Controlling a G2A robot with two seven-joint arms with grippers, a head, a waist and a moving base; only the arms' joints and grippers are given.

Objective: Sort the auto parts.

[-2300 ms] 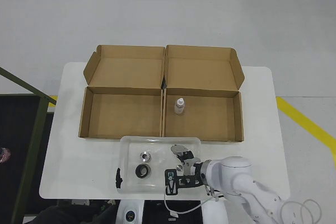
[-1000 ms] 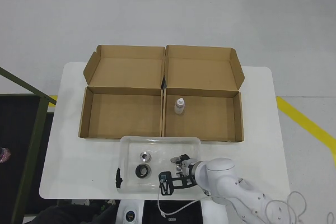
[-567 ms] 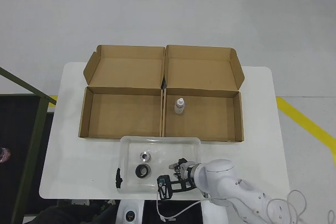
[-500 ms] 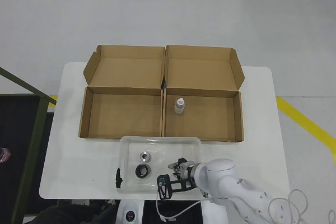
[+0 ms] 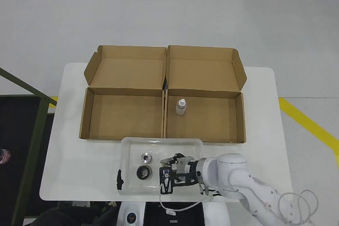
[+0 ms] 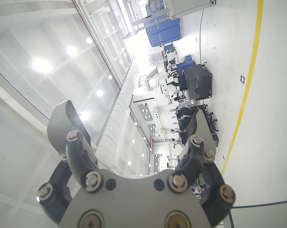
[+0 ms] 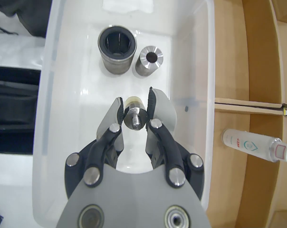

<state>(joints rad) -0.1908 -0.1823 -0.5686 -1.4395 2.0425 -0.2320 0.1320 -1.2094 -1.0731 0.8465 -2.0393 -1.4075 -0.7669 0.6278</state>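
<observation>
- A small metal part (image 7: 132,119) with a threaded stud and a pale cap sits between the fingers of the right tool (image 7: 134,110), which pinch it from both sides, inside the clear plastic bin (image 7: 210,29). Whether it touches the bin floor I cannot tell.
- Just beyond the fingertips in the same bin, a dark cylindrical sleeve (image 7: 117,48) and a smaller silver cylinder (image 7: 149,60) with a bored, slotted face stand upright side by side, apart from the held part.
- The bin lies on the white tabletop (image 5: 68,158) at the robot's near edge, with two open cardboard boxes side by side just behind it.
- A small white bottle (image 7: 250,144) stands in the right box (image 5: 214,121); the left box (image 5: 124,116) holds nothing.
- The left tool (image 6: 131,117) points up at the hall ceiling, fingers spread with nothing between them.
</observation>
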